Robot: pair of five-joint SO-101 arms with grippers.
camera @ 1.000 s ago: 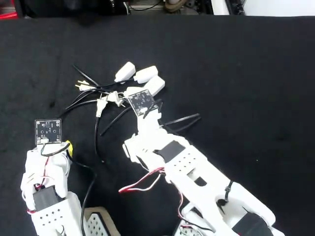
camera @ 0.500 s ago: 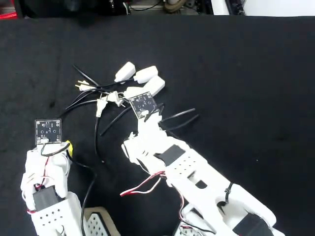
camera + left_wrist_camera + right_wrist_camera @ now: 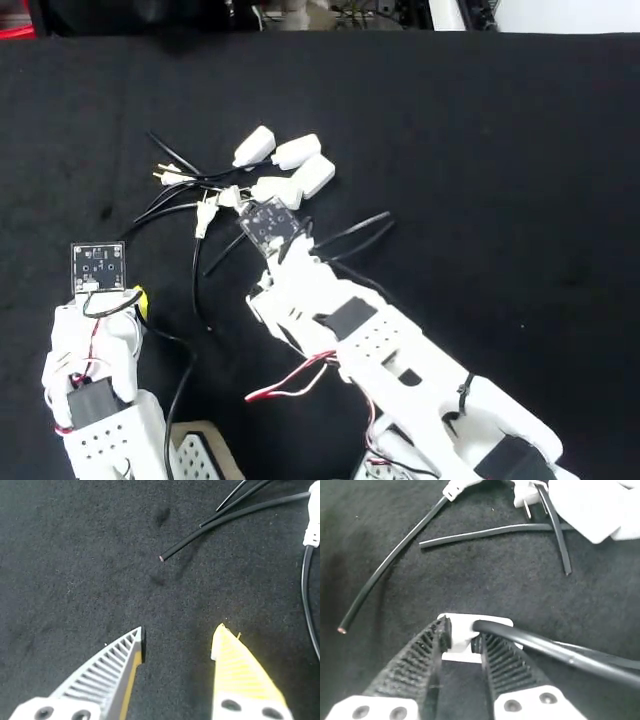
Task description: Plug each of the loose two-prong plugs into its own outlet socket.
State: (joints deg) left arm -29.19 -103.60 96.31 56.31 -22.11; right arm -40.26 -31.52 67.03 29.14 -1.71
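Black cloth point(image 3: 500, 200) covers the surface, and the white parts stand out sharply against it. In the right wrist view the right jaws are pinching a white plug point(image 3: 465, 635) by its flat sides, with its black cord point(image 3: 545, 647) coming out past one jaw. This hold looks chosen to keep the front of the plug free for insertion, though I cannot see its prongs from here. Just ahead of the jaws lie two short cord offcuts point(image 3: 490, 532) and a longer cord point(image 3: 390, 565) that ends in a bare cut tip.

From the high view, the right arm point(image 3: 350, 330) reaches in at a slant toward the outlet sockets point(image 3: 290, 160). These are a fan of white blocks bunched together at the end of the tangle, near the arm's tip. Another plug point(image 3: 165, 177) lies at the far side of the tangle with its brass prongs showing, and it is not yet seated. The held plug appears close to the sockets, so the step in hand is probably lining it up with one.

The left arm point(image 3: 95, 360) sits well apart from the cluster. Its left jaws are partly open over bare cloth and hold nothing, with a cut cord end point(image 3: 161, 558) lying ahead of them. The arm is likely parked there to leave room.
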